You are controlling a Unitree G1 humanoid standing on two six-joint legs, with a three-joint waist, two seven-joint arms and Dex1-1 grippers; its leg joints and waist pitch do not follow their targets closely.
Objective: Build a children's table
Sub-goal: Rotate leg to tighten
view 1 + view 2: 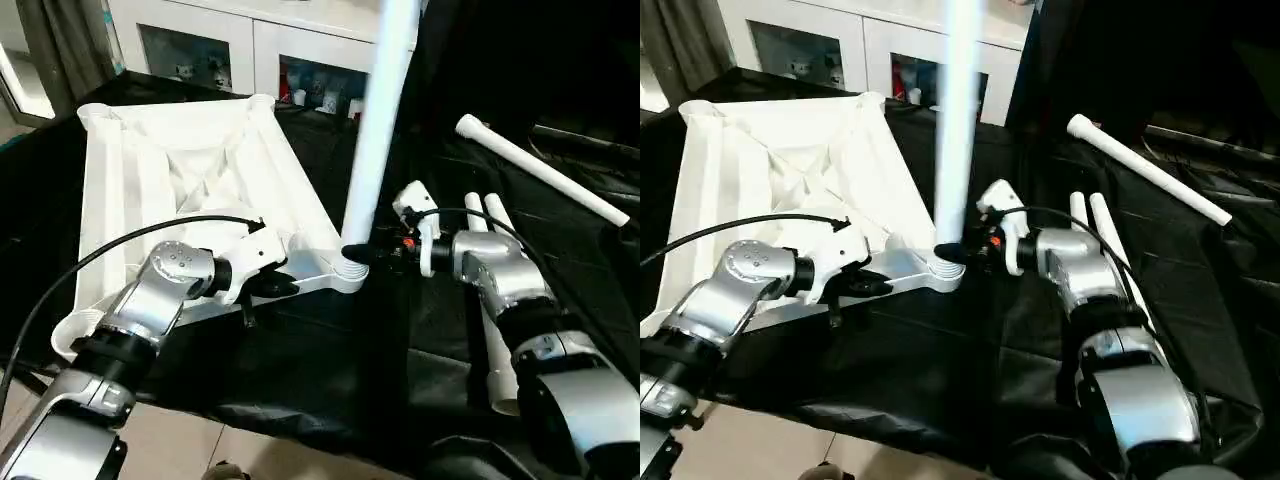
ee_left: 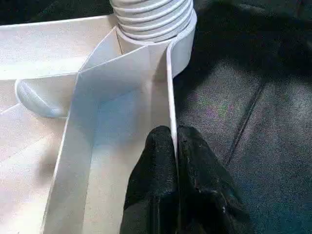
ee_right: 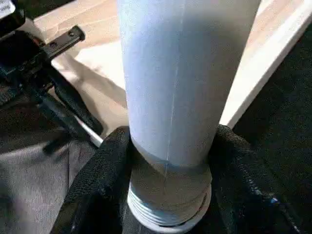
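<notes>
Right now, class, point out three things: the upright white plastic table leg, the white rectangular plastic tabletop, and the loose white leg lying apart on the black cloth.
Upright white plastic table leg (image 1: 372, 150), left eye view, mid-shaft.
White rectangular plastic tabletop (image 1: 120, 170), left eye view, underside panel.
Loose white leg (image 1: 545, 170), left eye view, mid-shaft.

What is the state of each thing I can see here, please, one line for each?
tabletop: upside down on the black cover, near rim pinched by the left end effector.
upright leg: standing in the near corner socket, threads partly showing, gripped low by the right end effector.
loose leg: lying flat on the cover, unattached.
two more legs: lying side by side beside the right arm, unattached.
</notes>
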